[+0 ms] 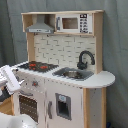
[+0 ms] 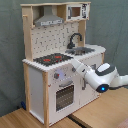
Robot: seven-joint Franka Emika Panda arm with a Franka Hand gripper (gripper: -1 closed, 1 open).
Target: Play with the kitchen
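In the second exterior view, the toy kitchen (image 2: 57, 60) stood on a wooden worktop (image 2: 95, 116). The arm's fingers (image 2: 75, 64) reached its front beside the knobs (image 2: 57, 76); they were wide open.

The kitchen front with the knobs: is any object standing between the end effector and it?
Nothing visible does. In the second exterior view the end effector is right at the kitchen front, near the knobs below the stovetop, with no object between them.
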